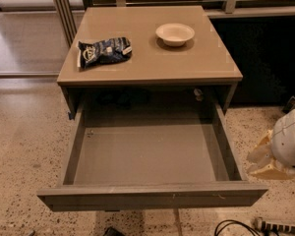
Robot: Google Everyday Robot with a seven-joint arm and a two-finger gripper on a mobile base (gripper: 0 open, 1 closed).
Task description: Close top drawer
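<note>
Gripper point(263, 162) jaws right of top drawer point(152, 196)

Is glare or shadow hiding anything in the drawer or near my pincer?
Camera view: mild glare on the cabinet top near the bowl; deep shadow under it hides the back of the top drawer, whose bottom is evenly lit; the pincer, right of the drawer's front corner, shows bright against speckled floor.
</note>
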